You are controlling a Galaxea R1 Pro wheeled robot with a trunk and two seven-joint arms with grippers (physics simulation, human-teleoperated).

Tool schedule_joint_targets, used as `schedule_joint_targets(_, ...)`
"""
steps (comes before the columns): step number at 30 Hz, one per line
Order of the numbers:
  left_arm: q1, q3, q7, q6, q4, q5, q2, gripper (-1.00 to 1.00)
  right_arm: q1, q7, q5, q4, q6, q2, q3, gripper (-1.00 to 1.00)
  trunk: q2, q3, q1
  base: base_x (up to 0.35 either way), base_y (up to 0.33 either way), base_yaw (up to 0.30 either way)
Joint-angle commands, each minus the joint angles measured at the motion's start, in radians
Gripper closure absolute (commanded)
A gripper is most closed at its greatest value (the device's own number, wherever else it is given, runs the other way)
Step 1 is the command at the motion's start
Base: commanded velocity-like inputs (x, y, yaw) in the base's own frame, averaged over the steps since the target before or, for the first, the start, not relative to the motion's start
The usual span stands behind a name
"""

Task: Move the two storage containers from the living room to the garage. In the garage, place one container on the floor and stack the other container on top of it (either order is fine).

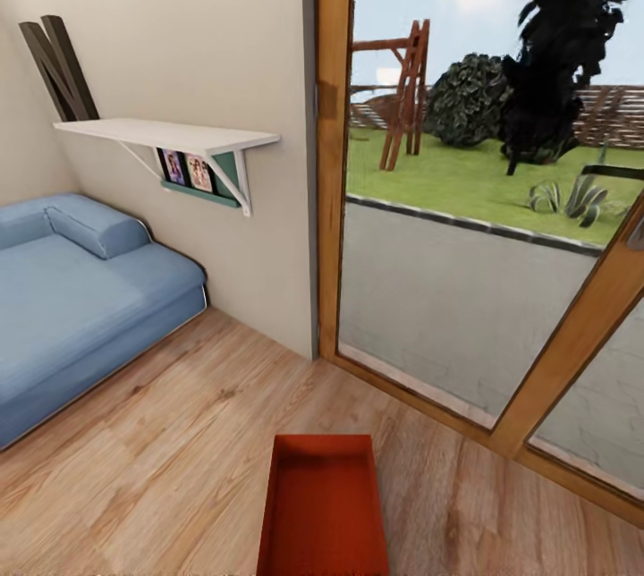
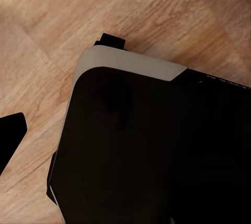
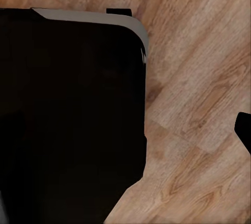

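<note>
One orange-red storage container sat on the light wood-plank floor at the bottom centre of the head view, open side up, its near end cut off by the frame edge. To the left stood the blue sofa with a bolster cushion, pushed against the beige wall. Above it, in the upper left, a white wall shelf carried small pictures beneath it, and two dark planks leaned behind. On the right, a wood-framed glass door bounded the room, with a lawn and trees beyond. In both wrist views a large black body with a pale rim hung over the planks; a dark tip showed at each frame's edge, yet I could not tell whether either gripper was open or closed.
</note>
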Motion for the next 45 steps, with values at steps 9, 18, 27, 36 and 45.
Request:
schedule_joint_targets(9, -0.001, -0.009, 0.003, -0.003, 0.0, 0.007, 0.0, -1.0, -0.001, -0.002, -0.009, 0.003, -0.006, 0.001, 0.01, -1.0, -0.001, -0.016, 0.0, 0.0, 0.0, 0.0)
schedule_joint_targets(18, -0.001, -0.009, 0.003, -0.003, 0.0, 0.007, 0.0, -1.0, -0.001, 0.0, -0.009, 0.003, -0.006, -0.001, 0.01, -1.0, -0.001, -0.031, 0.0, 0.0, 0.0, 0.0)
schedule_joint_targets(27, -0.001, -0.009, 0.003, -0.003, 0.0, 0.007, 0.0, -1.0, -0.001, 0.0, -0.009, 0.003, -0.006, 0.0, 0.011, -1.0, -0.001, -0.045, 0.0, 0.0, 0.0, 0.0)
schedule_joint_targets(36, -0.001, -0.009, 0.003, -0.003, 0.0, 0.007, 0.0, -1.0, -0.001, 0.0, -0.009, 0.003, -0.006, -0.003, 0.012, -1.0, -0.001, -0.06, 0.0, 0.0, 0.0, 0.0)
schedule_joint_targets(45, -0.001, -0.009, 0.003, -0.003, 0.0, 0.007, 0.0, -1.0, -0.001, -0.001, -0.009, 0.003, -0.006, -0.003, 0.012, -1.0, -0.001, -0.075, 0.0, 0.0, 0.0, 0.0)
